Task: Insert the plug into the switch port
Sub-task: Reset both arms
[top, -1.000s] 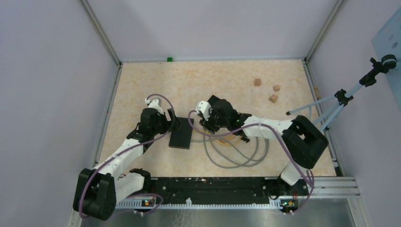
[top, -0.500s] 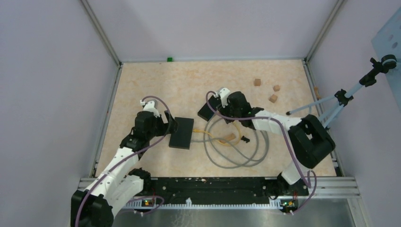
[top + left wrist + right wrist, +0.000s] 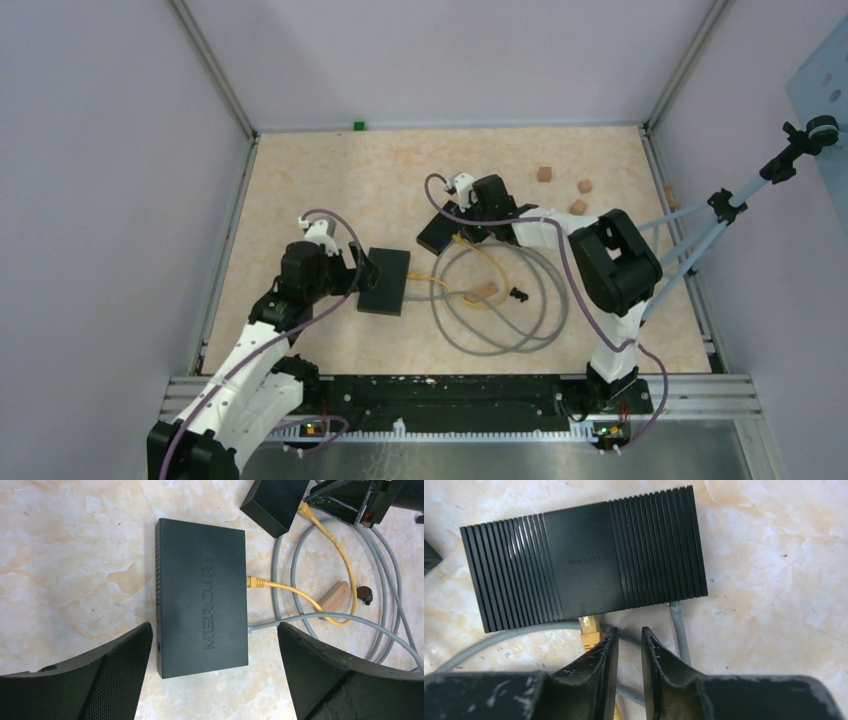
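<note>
A flat black Mercury switch (image 3: 385,280) (image 3: 202,597) lies left of centre. Its right side holds a yellow plug (image 3: 256,582) and a grey cable's plug (image 3: 250,628). My left gripper (image 3: 356,272) (image 3: 215,630) hovers over the switch's near end, open wide and holding nothing. A smaller ribbed black box (image 3: 436,235) (image 3: 584,560) lies farther back. A second yellow plug (image 3: 590,629) sits in its edge, and a grey plug (image 3: 676,607) meets that edge; how deep it sits is unclear. My right gripper (image 3: 464,220) (image 3: 629,632) is just to the right of them, fingers a narrow gap apart and empty.
Grey cable (image 3: 500,330) loops on the table right of the switch, and a yellow cable (image 3: 470,262) joins the two boxes. A small wooden block (image 3: 485,291) and a tiny black part (image 3: 518,295) lie inside the loops. Three wooden cubes (image 3: 577,207) and a tripod (image 3: 700,225) stand at right.
My right gripper pulled back from beside the switch toward the far side, and its jaws narrowed. The left gripper drew back off the switch and opened fully.
</note>
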### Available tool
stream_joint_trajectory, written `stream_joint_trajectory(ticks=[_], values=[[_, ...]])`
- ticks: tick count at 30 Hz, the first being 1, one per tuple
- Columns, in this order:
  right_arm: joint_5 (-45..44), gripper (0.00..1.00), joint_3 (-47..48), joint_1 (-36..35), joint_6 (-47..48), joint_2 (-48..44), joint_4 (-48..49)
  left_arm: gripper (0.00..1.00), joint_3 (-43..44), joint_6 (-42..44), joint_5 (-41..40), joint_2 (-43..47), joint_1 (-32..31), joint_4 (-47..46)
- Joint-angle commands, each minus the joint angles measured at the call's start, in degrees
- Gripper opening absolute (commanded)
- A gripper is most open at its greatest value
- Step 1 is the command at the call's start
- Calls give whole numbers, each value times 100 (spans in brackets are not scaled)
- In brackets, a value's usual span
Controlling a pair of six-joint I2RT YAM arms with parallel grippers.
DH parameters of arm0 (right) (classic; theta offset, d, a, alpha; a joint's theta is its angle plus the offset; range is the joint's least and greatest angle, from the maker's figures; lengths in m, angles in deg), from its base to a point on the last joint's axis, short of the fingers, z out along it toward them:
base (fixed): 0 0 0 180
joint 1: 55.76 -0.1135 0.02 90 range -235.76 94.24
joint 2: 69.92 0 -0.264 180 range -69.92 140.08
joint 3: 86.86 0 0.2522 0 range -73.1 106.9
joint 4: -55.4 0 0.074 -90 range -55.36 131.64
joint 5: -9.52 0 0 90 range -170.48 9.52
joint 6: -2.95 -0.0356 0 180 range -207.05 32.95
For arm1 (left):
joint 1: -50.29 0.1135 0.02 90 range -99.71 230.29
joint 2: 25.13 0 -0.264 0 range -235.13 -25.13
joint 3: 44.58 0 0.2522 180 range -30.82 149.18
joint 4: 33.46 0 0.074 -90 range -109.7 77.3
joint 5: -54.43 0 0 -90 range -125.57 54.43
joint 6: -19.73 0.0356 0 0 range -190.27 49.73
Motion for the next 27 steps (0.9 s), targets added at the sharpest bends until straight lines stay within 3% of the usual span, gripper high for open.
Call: stream_joint_trajectory(ticks=[1,8,10,12,15,21,27], values=[[45,25,294,-161,-215,-78,267,99,210,-14,68,134,13,162],[-1155,39,-402,-291,-813,-2029,248,99,1156,497,22,393,12,886],[-1262,53,-914,-291,-1343,-2835,283,99,1307,683,-20,508,12,1023],[-1505,60,-1484,-298,-1954,-3687,304,99,1321,815,-203,640,12,1104],[-1915,74,-2226,-301,-2492,-5062,-320,99,1316,838,-288,799,14,1159],[-2648,81,-2725,-308,-3414,-7269,-2029,99,1439,972,-218,1092,5,1340],[-3179,82,-2833,-308,-3989,-8687,-3007,99,1270,1088,-395,1457,4,1206]])
